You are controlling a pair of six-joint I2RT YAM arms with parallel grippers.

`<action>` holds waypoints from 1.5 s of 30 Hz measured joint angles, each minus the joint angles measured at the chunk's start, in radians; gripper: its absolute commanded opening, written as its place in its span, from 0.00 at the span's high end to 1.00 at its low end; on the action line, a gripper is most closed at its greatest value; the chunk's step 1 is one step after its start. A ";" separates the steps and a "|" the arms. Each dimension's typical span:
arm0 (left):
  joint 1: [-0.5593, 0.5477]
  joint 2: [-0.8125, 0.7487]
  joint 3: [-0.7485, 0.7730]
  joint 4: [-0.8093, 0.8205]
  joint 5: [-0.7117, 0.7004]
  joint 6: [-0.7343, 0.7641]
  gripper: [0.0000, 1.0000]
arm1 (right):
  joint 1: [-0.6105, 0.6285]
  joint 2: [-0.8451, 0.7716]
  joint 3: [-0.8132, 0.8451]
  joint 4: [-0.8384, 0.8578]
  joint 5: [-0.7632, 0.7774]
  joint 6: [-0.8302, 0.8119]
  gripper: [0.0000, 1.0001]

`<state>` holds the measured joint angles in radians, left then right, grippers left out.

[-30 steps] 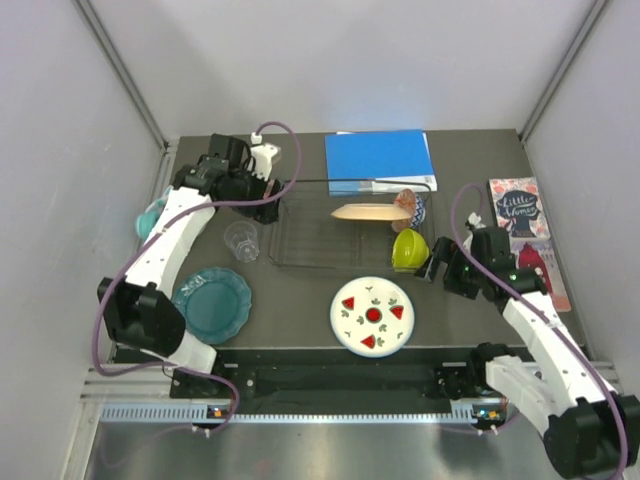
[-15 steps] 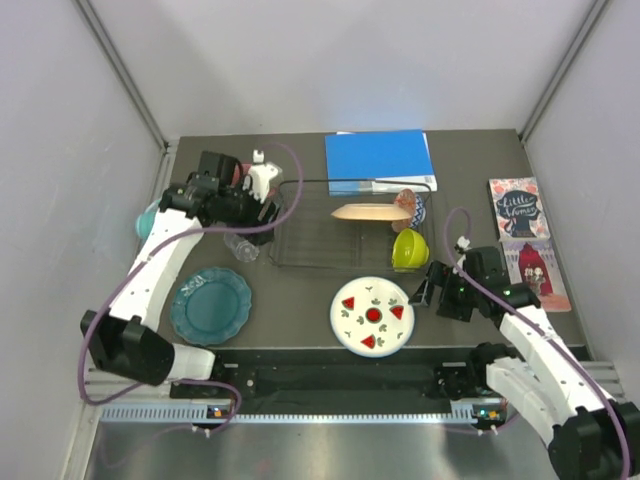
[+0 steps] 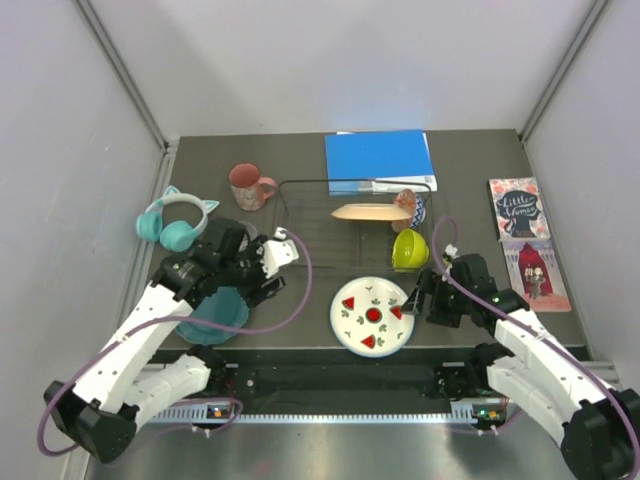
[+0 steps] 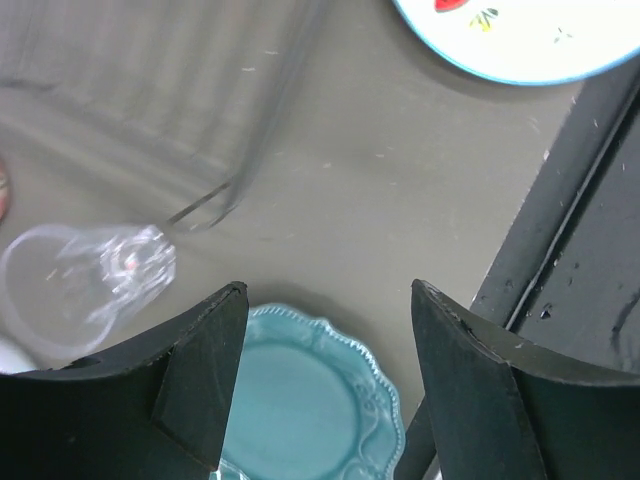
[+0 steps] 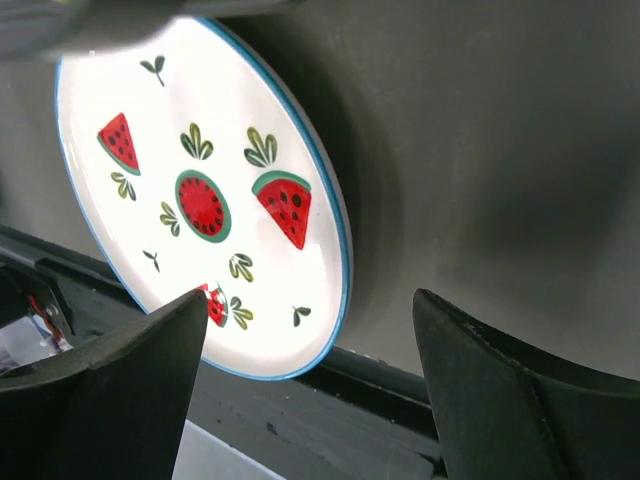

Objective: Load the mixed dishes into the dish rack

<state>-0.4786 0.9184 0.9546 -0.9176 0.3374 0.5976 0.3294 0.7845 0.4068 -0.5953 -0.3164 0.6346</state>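
The black wire dish rack sits mid-table with the peach plate standing on edge in it. The yellow-green bowl sits at its right front corner. The pink mug stands left of the rack. My left gripper is open and empty over the right edge of the teal scalloped plate, with the clear cup just beyond one finger. My right gripper is open and empty at the right rim of the watermelon plate, which lies flat near the front edge.
Teal cat-ear headphones lie at the left. A blue book lies behind the rack. Two picture books lie at the right. The table's black front rail runs close to both plates.
My left arm has swung from the back left by the mug forward to the teal plate, uncovering the mug. My right gripper has moved forward and left to the watermelon plate's rim.
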 measured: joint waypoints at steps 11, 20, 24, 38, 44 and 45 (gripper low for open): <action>-0.161 0.305 -0.053 0.123 -0.040 0.087 0.28 | 0.146 0.093 -0.052 0.179 0.074 0.084 0.23; -0.240 0.460 -0.056 0.238 -0.039 0.163 0.28 | 0.162 0.106 -0.052 0.209 0.092 0.092 0.26; -0.288 0.486 -0.080 0.270 -0.040 0.194 0.29 | 0.167 0.060 -0.053 0.171 0.094 0.107 0.26; -0.402 0.663 -0.080 0.388 -0.058 0.178 0.28 | 0.168 0.032 -0.054 0.137 0.098 0.129 0.28; -0.445 0.717 -0.028 0.428 -0.063 0.145 0.28 | 0.168 -0.002 -0.064 0.137 0.095 0.130 0.28; -0.455 0.730 -0.014 0.429 -0.066 0.141 0.28 | 0.168 -0.002 -0.068 0.137 0.092 0.129 0.28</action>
<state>-0.9337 1.6482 0.9405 -0.4885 0.2718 0.7383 0.4976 0.7822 0.3393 -0.4580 -0.2241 0.7639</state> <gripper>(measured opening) 0.719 0.727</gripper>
